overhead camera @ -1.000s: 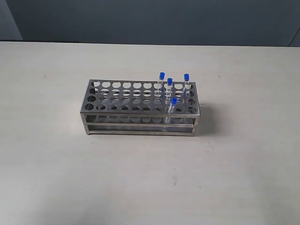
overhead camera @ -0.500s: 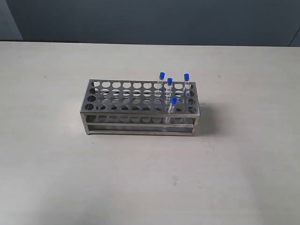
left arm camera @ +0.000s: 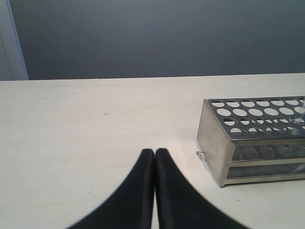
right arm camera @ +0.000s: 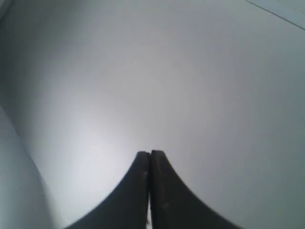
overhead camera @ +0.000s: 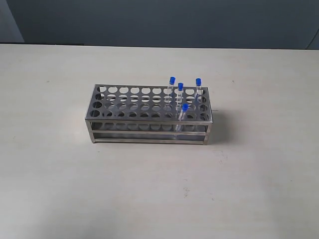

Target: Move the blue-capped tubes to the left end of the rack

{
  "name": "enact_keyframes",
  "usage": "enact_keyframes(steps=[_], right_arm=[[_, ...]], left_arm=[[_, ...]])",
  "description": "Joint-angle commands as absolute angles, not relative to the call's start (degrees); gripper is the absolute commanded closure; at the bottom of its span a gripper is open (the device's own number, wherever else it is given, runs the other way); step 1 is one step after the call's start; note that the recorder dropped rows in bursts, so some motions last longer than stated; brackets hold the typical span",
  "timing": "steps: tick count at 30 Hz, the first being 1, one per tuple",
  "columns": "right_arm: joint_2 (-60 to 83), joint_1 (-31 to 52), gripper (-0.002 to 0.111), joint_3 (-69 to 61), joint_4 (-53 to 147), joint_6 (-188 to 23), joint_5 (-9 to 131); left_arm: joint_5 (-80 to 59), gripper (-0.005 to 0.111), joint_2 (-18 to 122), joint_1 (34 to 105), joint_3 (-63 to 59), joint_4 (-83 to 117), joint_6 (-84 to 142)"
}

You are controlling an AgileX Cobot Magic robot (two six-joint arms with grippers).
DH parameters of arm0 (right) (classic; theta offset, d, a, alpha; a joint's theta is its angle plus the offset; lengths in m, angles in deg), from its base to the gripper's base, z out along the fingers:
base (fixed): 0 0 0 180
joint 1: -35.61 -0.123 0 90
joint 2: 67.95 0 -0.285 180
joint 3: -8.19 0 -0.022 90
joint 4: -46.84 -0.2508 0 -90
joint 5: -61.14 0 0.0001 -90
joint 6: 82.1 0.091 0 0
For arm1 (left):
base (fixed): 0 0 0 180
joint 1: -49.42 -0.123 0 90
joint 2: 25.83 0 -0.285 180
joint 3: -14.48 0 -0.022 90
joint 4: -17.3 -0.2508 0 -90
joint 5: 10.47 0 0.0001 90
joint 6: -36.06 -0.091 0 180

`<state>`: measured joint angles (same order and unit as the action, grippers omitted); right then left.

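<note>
The shiny metal rack (overhead camera: 148, 117) stands mid-table in the exterior view. Several blue-capped tubes stand upright in holes at its right end: one at the back (overhead camera: 172, 85), one beside it (overhead camera: 180, 92), one at the far right (overhead camera: 198, 87) and one in the front row (overhead camera: 184, 113). No arm shows in the exterior view. In the left wrist view my left gripper (left arm camera: 154, 152) is shut and empty above bare table, with the rack's end (left arm camera: 252, 138) off to one side. My right gripper (right arm camera: 150, 153) is shut with nothing in it, facing a plain grey surface.
The pale table (overhead camera: 60, 174) spreads around the rack on all sides. A dark grey wall (overhead camera: 159, 20) runs behind the table's far edge. Nothing else stands on the table.
</note>
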<state>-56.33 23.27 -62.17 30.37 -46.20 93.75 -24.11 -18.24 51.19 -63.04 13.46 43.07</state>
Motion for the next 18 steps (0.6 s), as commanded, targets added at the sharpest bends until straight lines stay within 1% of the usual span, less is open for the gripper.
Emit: enact_keyframes(steps=[1, 5, 8, 10, 14, 18], right_arm=[[-47.2, 23.5, 0.108, -48.9, 46.8, -51.5, 71.0], [-34.9, 23.5, 0.108, -33.5, 57.0, -52.0, 49.9], [-24.8, 23.5, 0.108, -23.2, 56.4, -56.5, 39.0], [-18.0, 23.5, 0.108, -17.1, 51.7, -62.2, 33.3], [-4.4, 23.4, 0.108, -8.6, 37.9, -80.5, 24.8], [7.1, 19.4, 0.108, -3.3, 26.4, -94.5, 17.2]], left_arm=[[-23.7, 0.106, -18.0, 51.4, -62.7, 13.4, 43.1], [-23.7, 0.106, -18.0, 51.4, -62.7, 13.4, 43.1], [-23.7, 0.106, -18.0, 51.4, -62.7, 13.4, 43.1], [-23.7, 0.106, -18.0, 51.4, -62.7, 13.4, 43.1], [-23.7, 0.106, -18.0, 51.4, -62.7, 13.4, 43.1], [-23.7, 0.106, -18.0, 51.4, -62.7, 13.4, 43.1]])
